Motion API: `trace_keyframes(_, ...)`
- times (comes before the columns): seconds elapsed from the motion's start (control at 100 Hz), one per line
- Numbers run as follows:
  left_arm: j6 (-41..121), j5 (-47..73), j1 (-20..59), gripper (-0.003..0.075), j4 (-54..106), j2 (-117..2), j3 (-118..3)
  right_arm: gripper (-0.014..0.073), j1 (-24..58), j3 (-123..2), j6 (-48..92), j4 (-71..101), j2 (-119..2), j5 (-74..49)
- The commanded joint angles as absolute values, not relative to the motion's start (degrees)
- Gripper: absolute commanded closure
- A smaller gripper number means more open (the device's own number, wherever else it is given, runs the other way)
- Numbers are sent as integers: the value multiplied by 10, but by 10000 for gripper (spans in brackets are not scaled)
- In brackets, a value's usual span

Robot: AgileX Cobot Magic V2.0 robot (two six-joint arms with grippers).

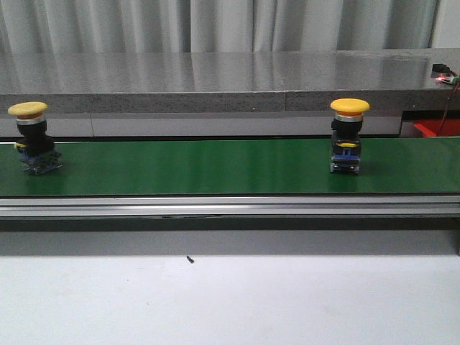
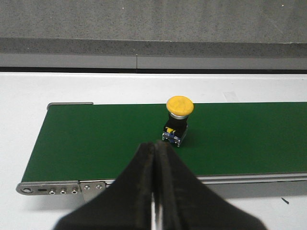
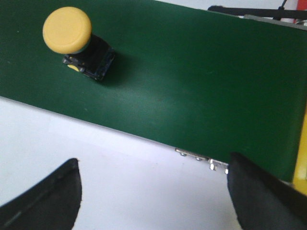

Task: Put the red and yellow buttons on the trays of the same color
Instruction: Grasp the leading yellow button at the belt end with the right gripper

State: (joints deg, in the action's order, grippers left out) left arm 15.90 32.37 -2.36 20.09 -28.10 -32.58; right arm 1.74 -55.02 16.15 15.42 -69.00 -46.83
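Pale pleated curtains (image 1: 215, 25) close off the back of the front view, above a long grey speckled ledge (image 1: 215, 83). Below it a green conveyor belt (image 1: 194, 167) runs the full width, edged in front by a silver rail (image 1: 215, 207), with a white table (image 1: 230, 302) nearest the camera carrying one small dark speck (image 1: 190, 259). Two yellow buttons stand upright on the belt, well apart: the left yellow button (image 1: 34, 138) near the picture's left edge, the right yellow button (image 1: 348, 135) right of centre. Between them the belt is bare green. A red tray (image 1: 440, 128) shows only as a corner at the far right, behind the belt. Neither arm appears here.

From the left wrist, the belt's end shows with its metal end bracket (image 2: 57, 187) and white table around it. The left yellow button (image 2: 177, 120) stands on the belt, just beyond the left gripper (image 2: 155, 146), whose dark fingers (image 2: 139, 182) are pressed together with nothing between them.

From the right wrist, the right yellow button (image 3: 76, 40) stands on the belt, well apart from the right gripper (image 3: 153, 191). Its two fingers (image 3: 43, 196) are spread wide over white table, empty. A yellow strip (image 3: 302, 148) shows at the frame's edge beyond the belt; what it belongs to cannot be told.
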Motion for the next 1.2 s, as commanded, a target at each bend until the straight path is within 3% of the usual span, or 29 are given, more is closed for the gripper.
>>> trace_keyframes(0.0, 160, 279, -19, 740, 214, -282, -341, -20, 33, -588, 175, 167, -718, -444)
trace_keyframes(0.29, 160, 279, -19, 740, 214, -282, -341, -20, 82, -653, 175, 167, -817, -417)
trace_keyframes(0.69, 160, 279, -19, 740, 214, -282, -341, -10, 89, -707, 175, 157, -899, -402)
trace_keyframes(0.76, 160, 279, -19, 740, 214, -282, -341, 56, 88, -712, 175, 156, -914, -401)
trace_keyframes(0.93, 160, 279, -19, 739, 214, -282, -341, 339, 86, -715, 173, 156, -927, -411)
trace_keyframes(1.19, 160, 279, -19, 740, 214, -282, -341, 357, 83, -739, 170, 147, -883, -463)
